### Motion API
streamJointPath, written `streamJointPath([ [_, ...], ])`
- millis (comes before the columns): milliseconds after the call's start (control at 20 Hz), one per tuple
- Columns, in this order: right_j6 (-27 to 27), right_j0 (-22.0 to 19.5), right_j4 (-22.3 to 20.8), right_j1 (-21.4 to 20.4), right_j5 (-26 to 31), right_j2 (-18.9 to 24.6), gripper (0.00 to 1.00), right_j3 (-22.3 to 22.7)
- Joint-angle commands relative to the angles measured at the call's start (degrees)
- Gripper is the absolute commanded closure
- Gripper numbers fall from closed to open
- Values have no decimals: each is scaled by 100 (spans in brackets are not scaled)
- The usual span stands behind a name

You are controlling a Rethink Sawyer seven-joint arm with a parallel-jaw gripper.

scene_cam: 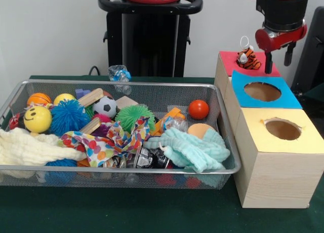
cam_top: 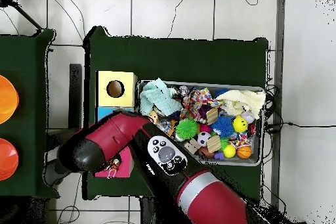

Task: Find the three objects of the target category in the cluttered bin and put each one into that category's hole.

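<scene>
Hovering over the red box (scene_cam: pixel 230 62), your gripper (scene_cam: pixel 277 54) shows fingers apart at 3 o'clock of the tiger toy (scene_cam: pixel 248 59) sitting in the hole; lift straight up so nothing snags its loop.

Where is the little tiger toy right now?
In the front view, the tiger toy sits at the hole of the red-topped box, the farthest of the three boxes, just beside the gripper and behind the blue-topped box.
</scene>
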Motion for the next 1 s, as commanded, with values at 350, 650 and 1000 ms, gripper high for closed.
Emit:
streamJointPath([
  [350,-343,-637,-102,-598,-602,271,0,1131],
  [650,-298,-784,-32,-791,-718,342,0,1455],
  [1000,-208,-811,-47,-857,-881,319,0,1634],
])
